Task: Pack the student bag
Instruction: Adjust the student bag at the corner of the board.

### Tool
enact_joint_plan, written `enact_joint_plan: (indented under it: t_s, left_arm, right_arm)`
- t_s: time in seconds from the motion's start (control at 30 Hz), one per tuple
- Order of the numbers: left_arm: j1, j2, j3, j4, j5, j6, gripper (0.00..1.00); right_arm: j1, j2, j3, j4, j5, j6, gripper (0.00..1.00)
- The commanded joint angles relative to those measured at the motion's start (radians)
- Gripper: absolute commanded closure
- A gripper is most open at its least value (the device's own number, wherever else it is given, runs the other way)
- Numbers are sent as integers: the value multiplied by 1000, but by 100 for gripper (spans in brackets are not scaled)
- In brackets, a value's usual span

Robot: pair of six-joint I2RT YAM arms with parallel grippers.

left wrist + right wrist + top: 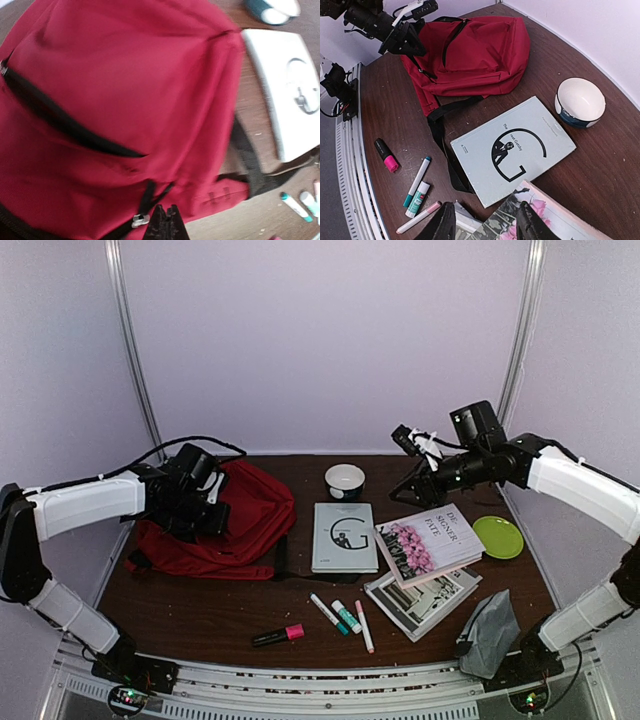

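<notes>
Bag (235, 525): one, red, soft. It lies slumped flat on the table (200, 610) at the left-centre of the top view, just left of the grey book (345, 537). No mouth shows spread open.

Left gripper (165, 222): hangs low over the bag near a zip pull (141, 219), fingers together, nothing seen between them.

Right gripper (487, 222): hovers at the right of the top view above the books, fingers apart and empty.

Strap (440, 145): black, trails from the bag along the grey book's near edge. Whether it passes under the corner cannot be told.

Risks, as judged:
- The limp fabric will likely collapse unless the opening is held, so a book edge could catch on the lip.
- Tugging the bag may drag the strap and shift the grey book.
- Round pens may roll when nudged.

Count of the rest:
- Books, three: the grey book, flowered book (428, 543), and photo book (420, 602) partly beneath the flowered one.
- Pens, four: pink highlighter (278, 635), teal marker (326, 611), short stick (347, 617), pink pen (364, 627).
- Bowl (345, 480), one.
- Green plate (497, 537), one.
- Grey pouch (488, 630), one, lower right.
</notes>
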Motion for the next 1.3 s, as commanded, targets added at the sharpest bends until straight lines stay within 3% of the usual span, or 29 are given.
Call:
enact_joint_plan:
  t_s: [0.0,0.03,0.13,0.2,0.23,0.37,0.47,0.53,0.83,0.97,1.17,1.27]
  left_arm:
    - [-82,-57,63,137,51,-40,100]
    - [-90,-72,90,131,35,-49,100]
    - [-84,-105,195,-28,-189,-78,100]
    - [-61,-112,276,-165,-290,-90,58]
    - [-44,-116,306,-230,-309,-107,46]
    - [42,-172,287,-317,-253,-187,28]
    - [132,-188,194,-312,-83,-234,21]
    - [172,-165,163,-327,-16,-242,20]
    - [191,-22,153,-359,-24,-230,18]
    - [192,-22,69,-245,29,-221,18]
    - [201,53,21,-149,-10,-301,30]
    - [201,65,-8,-63,-4,-354,53]
  right_arm:
    - [32,111,64,29,-33,37,60]
    - [43,146,80,34,-28,45,61]
    - [71,246,156,11,-39,72,65]
    - [94,288,189,6,-41,88,67]
    - [107,302,195,7,-36,89,67]
    - [151,323,210,-32,10,54,66]
    - [154,291,176,-39,-19,25,59]
    - [155,268,155,-55,-53,0,54]
    - [155,196,82,-24,-57,-6,49]
    - [155,207,85,-20,-81,3,49]
    - [155,210,88,-23,-98,10,49]
    - [155,195,66,-11,-93,8,49]
